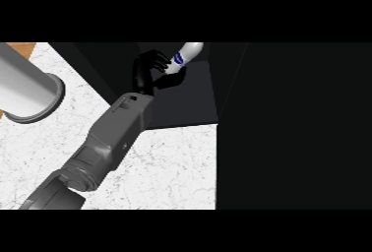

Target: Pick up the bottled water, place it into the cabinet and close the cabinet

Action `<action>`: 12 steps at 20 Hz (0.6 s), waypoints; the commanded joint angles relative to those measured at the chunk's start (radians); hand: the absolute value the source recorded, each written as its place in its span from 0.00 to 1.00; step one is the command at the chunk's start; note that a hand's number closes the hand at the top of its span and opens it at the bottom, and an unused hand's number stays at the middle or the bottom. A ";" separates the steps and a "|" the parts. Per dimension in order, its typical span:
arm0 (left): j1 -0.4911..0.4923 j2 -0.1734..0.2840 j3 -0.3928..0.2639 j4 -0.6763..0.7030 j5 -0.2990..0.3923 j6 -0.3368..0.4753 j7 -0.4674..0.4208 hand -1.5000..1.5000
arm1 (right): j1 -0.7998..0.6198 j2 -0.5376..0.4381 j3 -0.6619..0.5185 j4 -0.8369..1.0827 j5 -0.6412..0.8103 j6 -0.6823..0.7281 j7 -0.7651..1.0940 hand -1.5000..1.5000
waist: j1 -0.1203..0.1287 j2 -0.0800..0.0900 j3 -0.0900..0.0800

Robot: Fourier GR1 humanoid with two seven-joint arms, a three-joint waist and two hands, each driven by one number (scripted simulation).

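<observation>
The bottled water [184, 54], white with a blue label, is tilted with its top toward the upper right, over the dark opening of the cabinet [185, 106]. My left hand [148, 71] reaches in from the lower left on its grey forearm. It is shut on the bottle's lower end: fingers curl over the far side and the thumb presses the near side. The hand hides the bottle's base. My right hand does not show.
A large grey cylinder [27, 91] lies on the white marble counter [167, 167] at the left. The cabinet's dark body [291, 123] fills the whole right side. A strip of wood [22, 48] shows at the top left.
</observation>
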 commanded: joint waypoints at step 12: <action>-0.080 0.011 0.001 0.069 -0.041 -0.061 -0.056 0.00 | 0.033 -0.003 0.025 -0.039 -0.074 0.045 0.018 0.00 | -0.012 0.003 -0.001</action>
